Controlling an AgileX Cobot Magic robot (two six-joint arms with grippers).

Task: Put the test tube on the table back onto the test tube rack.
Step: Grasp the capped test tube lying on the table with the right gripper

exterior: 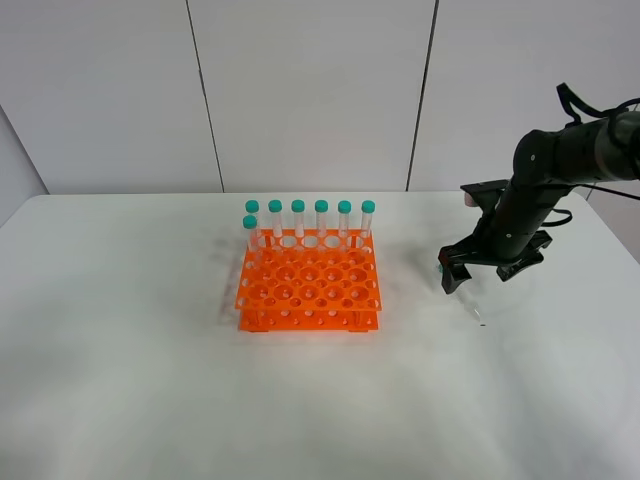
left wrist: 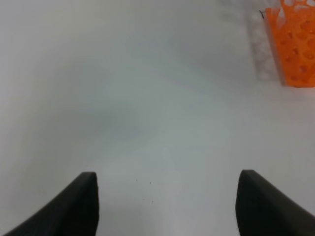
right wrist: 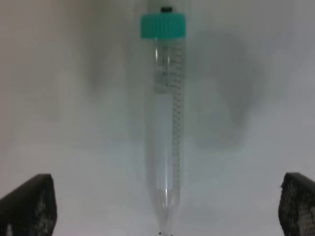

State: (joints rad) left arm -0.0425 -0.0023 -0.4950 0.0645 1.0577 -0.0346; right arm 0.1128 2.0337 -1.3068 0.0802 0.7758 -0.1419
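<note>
right hand (exterior: 480,274) wide open, empty, over test tube (right wrist: 165,123) lying on counter (exterior: 150,380). Grasp and test tube rack (exterior: 310,290) insertion not yet done.

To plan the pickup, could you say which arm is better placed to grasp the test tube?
Right: the right gripper hangs open over the test tube on the table. The left gripper faces only table and a corner of the test tube rack.

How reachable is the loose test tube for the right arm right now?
Probably yes: the right gripper hangs open directly over the test tube, which lies flat on the table in line between its fingers; nothing sits in between.
</note>
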